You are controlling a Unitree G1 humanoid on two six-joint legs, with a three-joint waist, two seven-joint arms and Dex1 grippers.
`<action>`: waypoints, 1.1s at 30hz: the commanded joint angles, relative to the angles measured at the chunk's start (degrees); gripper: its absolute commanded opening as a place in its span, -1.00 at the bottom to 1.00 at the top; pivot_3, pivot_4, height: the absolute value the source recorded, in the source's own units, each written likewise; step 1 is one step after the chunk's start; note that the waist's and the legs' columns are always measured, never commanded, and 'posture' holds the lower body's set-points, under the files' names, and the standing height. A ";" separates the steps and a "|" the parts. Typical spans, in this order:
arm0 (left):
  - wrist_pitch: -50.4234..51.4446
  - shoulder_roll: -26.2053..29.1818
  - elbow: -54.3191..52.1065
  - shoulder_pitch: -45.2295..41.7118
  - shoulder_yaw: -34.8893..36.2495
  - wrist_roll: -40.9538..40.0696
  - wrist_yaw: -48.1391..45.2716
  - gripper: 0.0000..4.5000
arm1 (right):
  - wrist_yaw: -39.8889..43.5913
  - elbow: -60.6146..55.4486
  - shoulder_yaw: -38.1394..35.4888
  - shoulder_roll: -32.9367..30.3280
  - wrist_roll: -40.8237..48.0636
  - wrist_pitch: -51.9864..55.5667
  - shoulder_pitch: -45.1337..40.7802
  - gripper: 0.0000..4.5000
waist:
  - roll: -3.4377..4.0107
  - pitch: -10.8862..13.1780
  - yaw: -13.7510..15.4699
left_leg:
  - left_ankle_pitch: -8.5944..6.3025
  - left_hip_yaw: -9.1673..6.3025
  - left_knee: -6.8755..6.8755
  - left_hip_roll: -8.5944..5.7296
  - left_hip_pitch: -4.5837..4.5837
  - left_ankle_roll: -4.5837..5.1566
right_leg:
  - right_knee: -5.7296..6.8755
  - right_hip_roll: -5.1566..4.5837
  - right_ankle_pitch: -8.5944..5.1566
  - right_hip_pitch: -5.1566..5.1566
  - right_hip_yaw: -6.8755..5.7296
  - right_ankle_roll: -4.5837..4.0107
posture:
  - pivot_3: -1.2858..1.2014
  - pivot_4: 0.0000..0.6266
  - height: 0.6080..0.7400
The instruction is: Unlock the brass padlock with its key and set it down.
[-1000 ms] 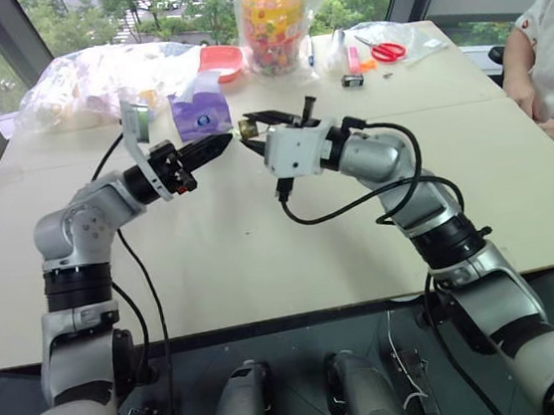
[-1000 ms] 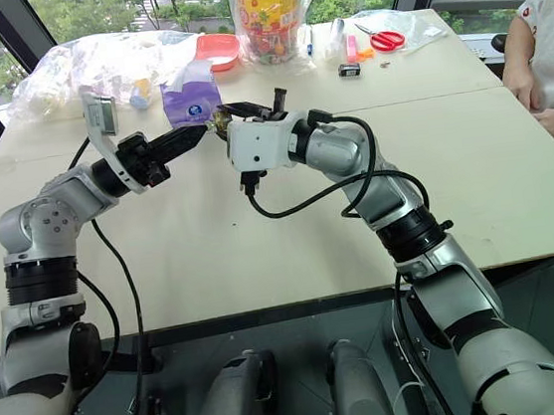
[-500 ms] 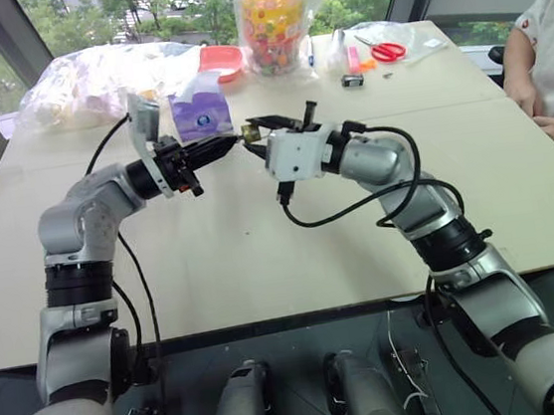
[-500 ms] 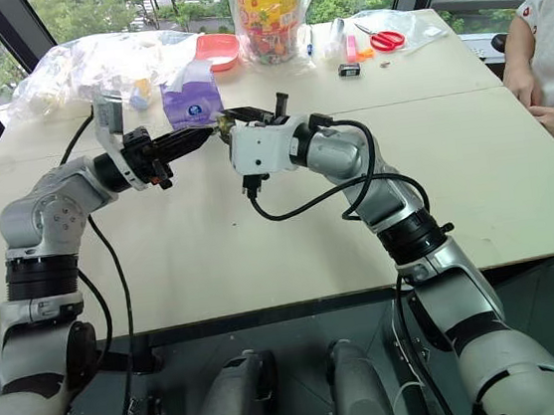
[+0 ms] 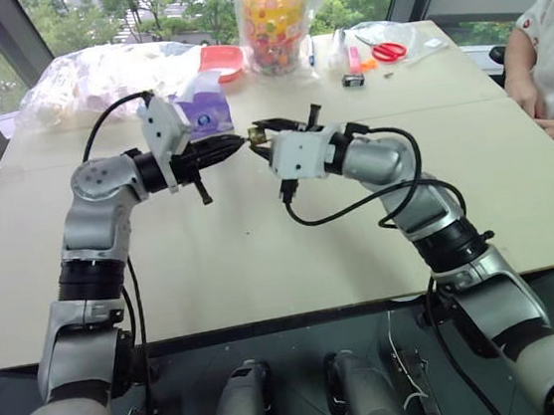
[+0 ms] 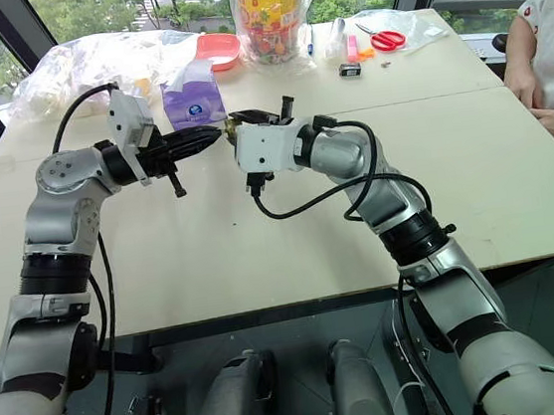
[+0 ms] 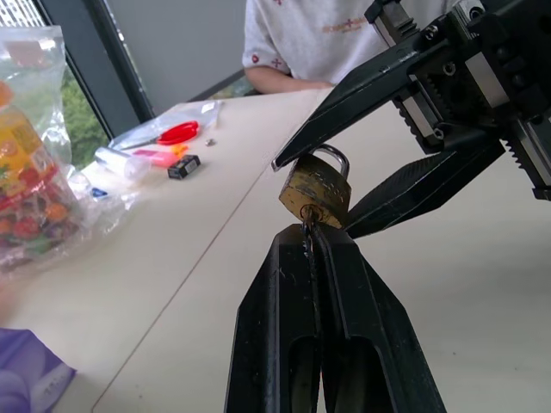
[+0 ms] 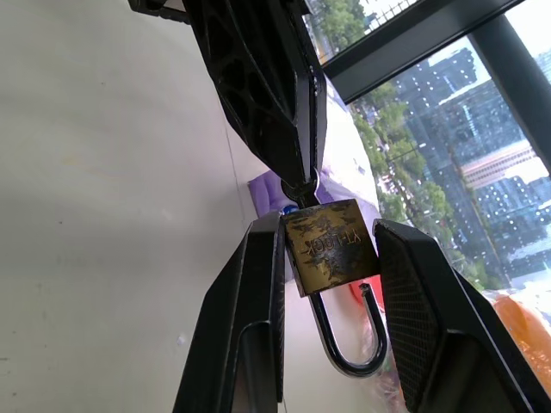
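Rolled over since a second ago, the left gripper now carries its wrist camera on the far side, and its elbow sits higher at centre left. Its fingers are pressed together on the key, seated in the padlock. Just right of it, mid-frame above the table, the right gripper pinches the padlock body; the shackle looks sprung at one end. Pulling apart askew could drag the tiny lock from the pinch or bend the key.
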 commanded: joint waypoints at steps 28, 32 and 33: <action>25.63 -1.48 10.78 -9.26 7.31 -12.40 -4.08 -0.22 | -1.94 -4.84 -0.52 1.50 -0.02 -2.19 -1.70 -0.57 | -0.01 0.00 -0.10 | 0.00 -0.04 0.05 0.07 0.01 0.01 | 0.02 0.11 -0.02 0.03 0.02 0.04 | 0.03 -0.52 1.00; 25.22 -2.03 11.87 -9.88 6.31 -11.71 -5.24 -0.22 | -2.02 -5.01 -0.42 1.77 -0.02 -1.99 -1.81 -0.57 | -0.01 0.00 -0.11 | -0.01 -0.04 0.05 0.06 0.01 0.01 | 0.03 0.11 -0.01 0.03 0.02 0.04 | 0.03 -0.52 1.00; 25.30 -2.11 12.01 -10.01 6.15 -11.76 -5.57 -0.22 | -2.04 -5.06 -0.38 1.84 -0.03 -1.92 -1.82 -0.57 | -0.01 0.01 -0.12 | -0.01 -0.04 0.04 0.06 0.01 0.01 | 0.02 0.11 -0.01 0.03 0.02 0.04 | 0.03 -0.52 1.00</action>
